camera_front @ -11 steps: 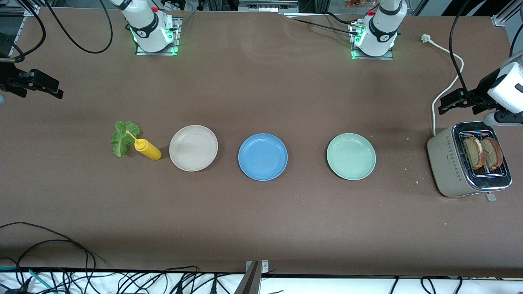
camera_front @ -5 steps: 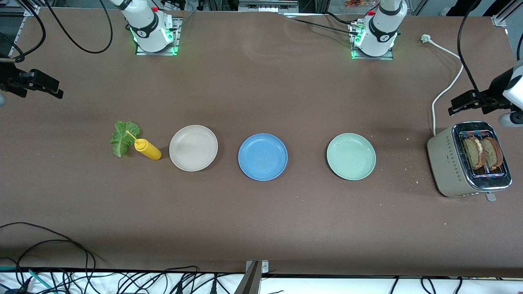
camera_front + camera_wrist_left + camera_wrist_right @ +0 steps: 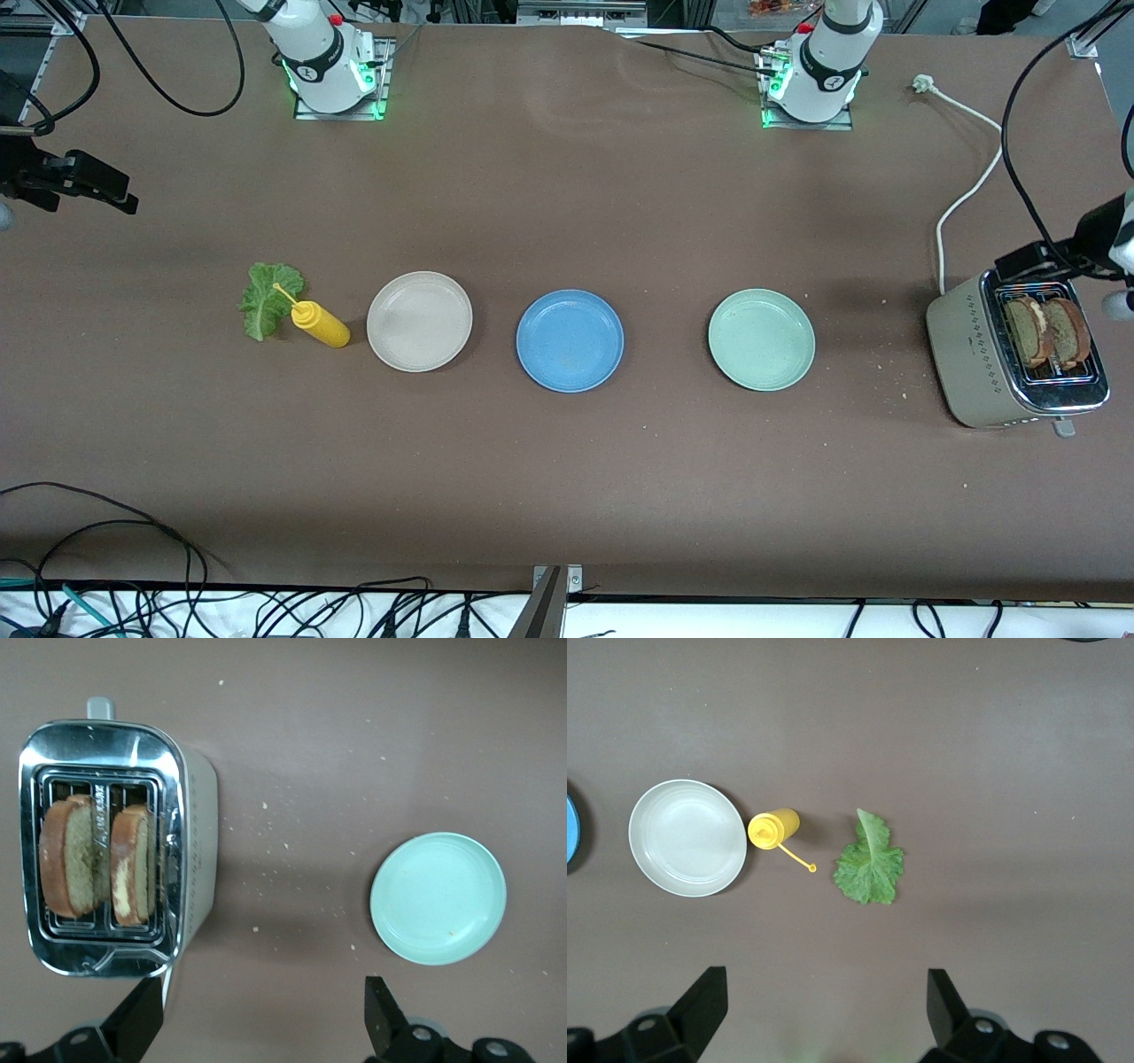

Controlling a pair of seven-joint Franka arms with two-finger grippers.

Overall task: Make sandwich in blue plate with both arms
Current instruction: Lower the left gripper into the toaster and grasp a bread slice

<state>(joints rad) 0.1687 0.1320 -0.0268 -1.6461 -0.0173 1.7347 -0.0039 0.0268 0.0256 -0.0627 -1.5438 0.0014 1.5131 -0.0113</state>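
Note:
The blue plate (image 3: 570, 340) lies bare in the middle of the table, between two other plates; its edge shows in the right wrist view as the blue plate (image 3: 570, 828). Two brown bread slices (image 3: 1029, 330) (image 3: 1069, 333) stand upright in the toaster's slots, also seen as bread slices (image 3: 73, 866) (image 3: 131, 864). A green lettuce leaf (image 3: 270, 299) (image 3: 870, 864) lies flat toward the right arm's end. My left gripper (image 3: 1021, 263) (image 3: 261, 1020) hangs open over the toaster's edge and holds nothing. My right gripper (image 3: 106, 190) (image 3: 824, 1010) waits open over bare table at the right arm's end.
A beige toaster (image 3: 974, 350) (image 3: 199, 842) with a white cord stands at the left arm's end. A beige plate (image 3: 419, 321) (image 3: 687, 838) and a pale green plate (image 3: 761, 339) (image 3: 438, 898) flank the blue one. A yellow squeeze bottle (image 3: 321, 324) (image 3: 773, 828) lies beside the lettuce. Crumbs lie near the toaster.
My left gripper has moved toward the toaster and now hangs over its edge. The right gripper and everything on the table have stayed still.

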